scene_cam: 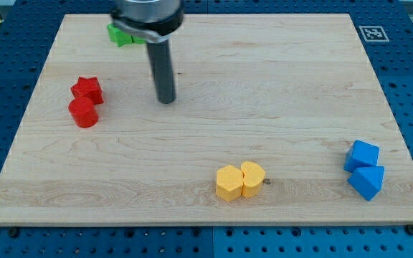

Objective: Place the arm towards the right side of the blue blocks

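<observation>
Red blocks [85,101] sit at the view's left; my tip [165,101], a bare rod without fingers, stands just right of them. Yellow blocks [240,180] lie low-centre. The blue blocks [364,168], seemingly touching, hug the worktop [278,86] right edge; crossing carelessly risks nudging them off.

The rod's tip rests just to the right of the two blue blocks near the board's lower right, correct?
No. The camera view shows my tip in the board's upper left, right of the red blocks. The two blue blocks do sit near the lower right, far from it.
</observation>
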`<act>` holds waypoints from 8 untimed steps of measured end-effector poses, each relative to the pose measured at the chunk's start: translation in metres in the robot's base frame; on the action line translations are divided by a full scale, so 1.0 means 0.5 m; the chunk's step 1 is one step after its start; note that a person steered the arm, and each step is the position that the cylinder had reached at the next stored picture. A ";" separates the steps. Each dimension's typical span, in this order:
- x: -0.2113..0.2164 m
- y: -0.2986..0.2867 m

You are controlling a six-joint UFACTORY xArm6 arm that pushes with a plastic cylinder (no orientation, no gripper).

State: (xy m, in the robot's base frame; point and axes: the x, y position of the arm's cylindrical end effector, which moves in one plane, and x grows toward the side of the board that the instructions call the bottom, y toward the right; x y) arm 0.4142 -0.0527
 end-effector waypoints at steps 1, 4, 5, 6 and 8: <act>-0.012 0.021; -0.063 0.196; -0.073 0.221; -0.083 0.336; -0.071 0.469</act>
State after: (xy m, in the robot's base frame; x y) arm 0.3788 0.1820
